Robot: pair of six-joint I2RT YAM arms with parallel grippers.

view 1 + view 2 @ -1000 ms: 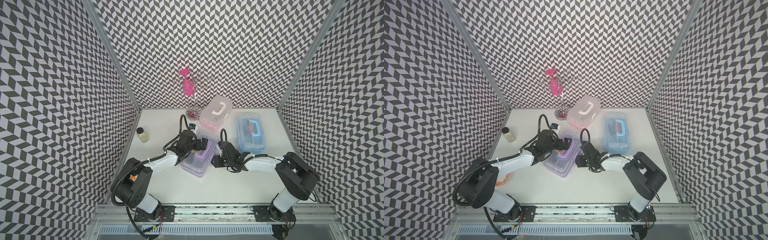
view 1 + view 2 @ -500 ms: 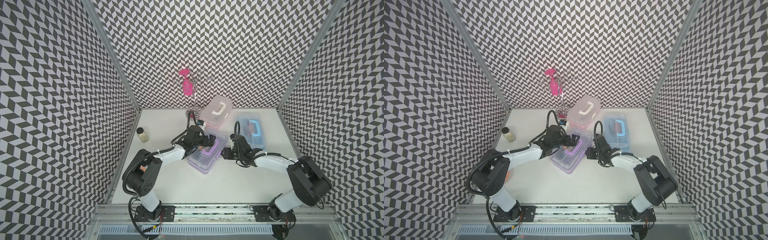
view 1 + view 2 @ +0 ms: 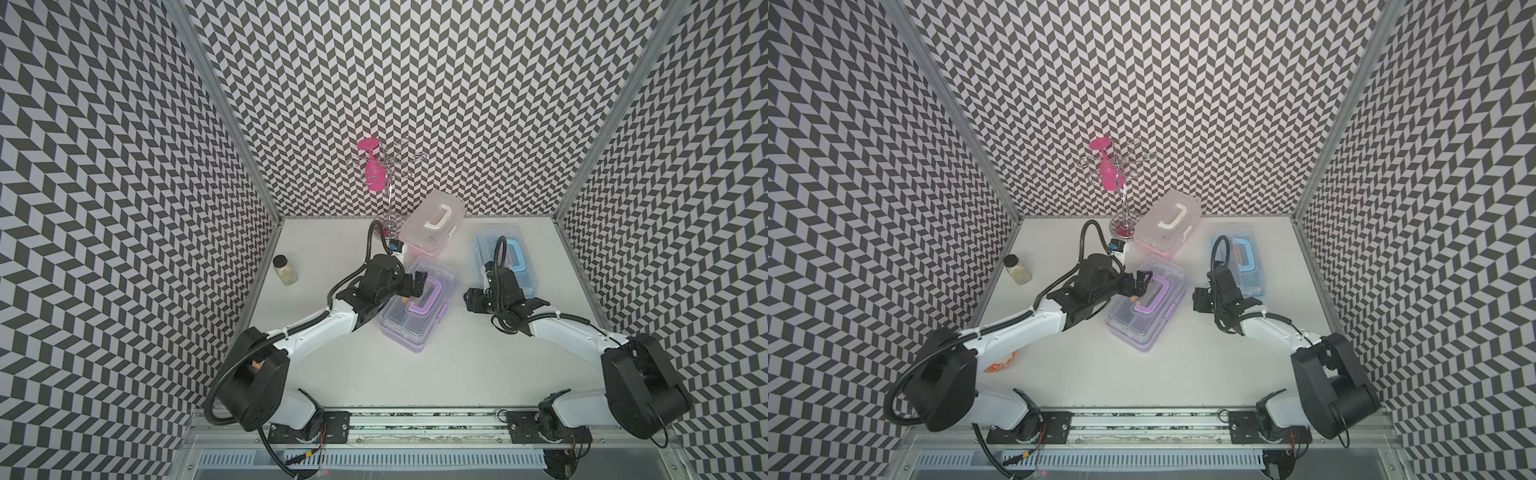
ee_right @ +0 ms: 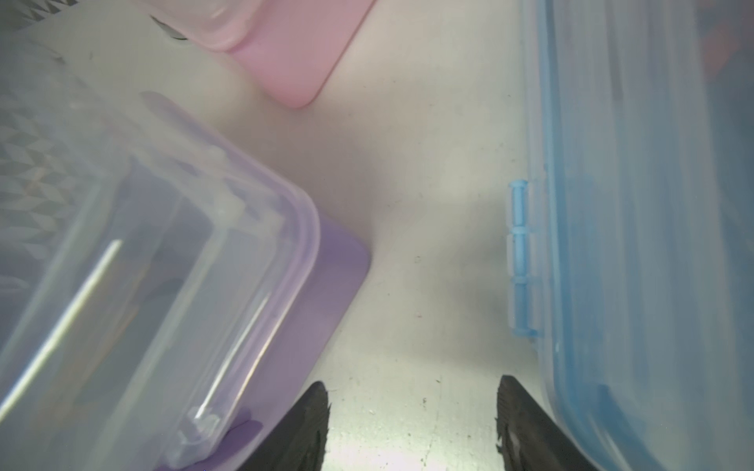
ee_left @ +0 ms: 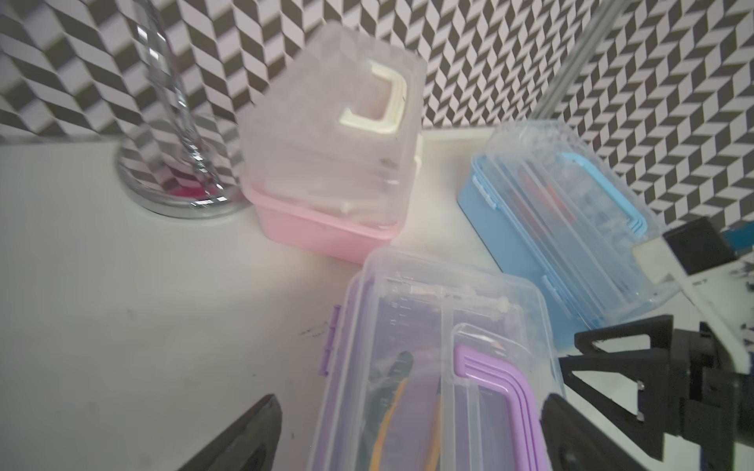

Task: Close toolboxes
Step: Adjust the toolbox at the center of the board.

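Three toolboxes lie on the white table. The purple toolbox [image 3: 417, 305] [image 5: 440, 383] is in the middle with its clear lid down on the base. My left gripper [image 3: 415, 283] [image 3: 1140, 282] [image 5: 408, 440] hangs open over its far end, both fingers well above the lid. The pink toolbox [image 3: 432, 222] [image 5: 326, 220] at the back has its lid shut. The blue toolbox [image 3: 505, 259] [image 4: 632, 244] lies to the right. My right gripper [image 3: 476, 299] [image 4: 412, 424] is open and empty, low between the purple and blue boxes.
A small glass jar [image 3: 285, 270] with a black cap stands near the left wall. A chrome glass stand [image 3: 388, 226] holding a pink glass [image 3: 374, 170] is at the back beside the pink box. Patterned walls close in three sides.
The purple box has slid back and to the right with my left gripper at it. My right gripper has moved right, away from the purple box, and opened wider.
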